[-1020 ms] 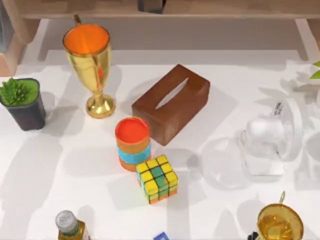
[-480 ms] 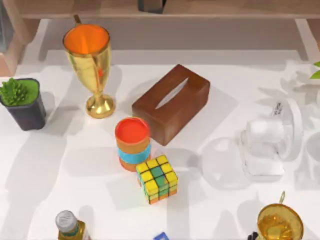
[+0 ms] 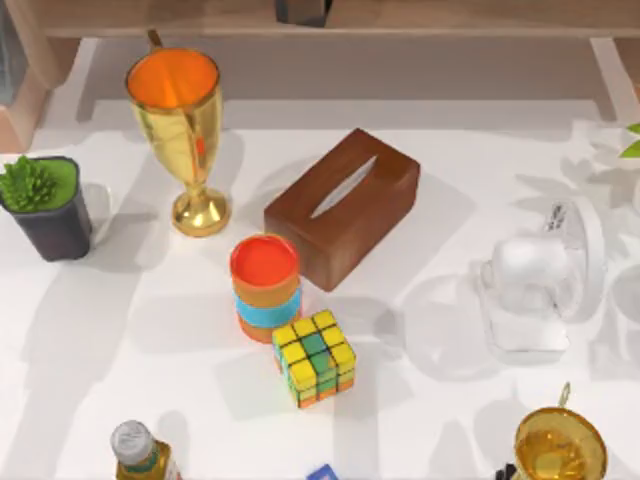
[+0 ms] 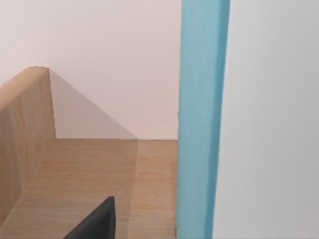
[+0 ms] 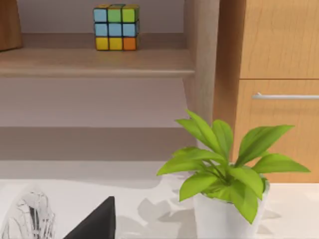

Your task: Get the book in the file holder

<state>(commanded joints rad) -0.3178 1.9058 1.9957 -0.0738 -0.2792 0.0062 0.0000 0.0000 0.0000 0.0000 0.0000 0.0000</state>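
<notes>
Blue book (image 4: 202,119) stands upright, long axis vertical, by L wrist cam; claw state can't tell.

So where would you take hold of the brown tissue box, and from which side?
Probably across its short width at mid-length, from straight above. The tissue box lies flat and turned diagonally, so the jaws must be rotated to meet its two long sides; the striped cup crowds its near corner.
</notes>
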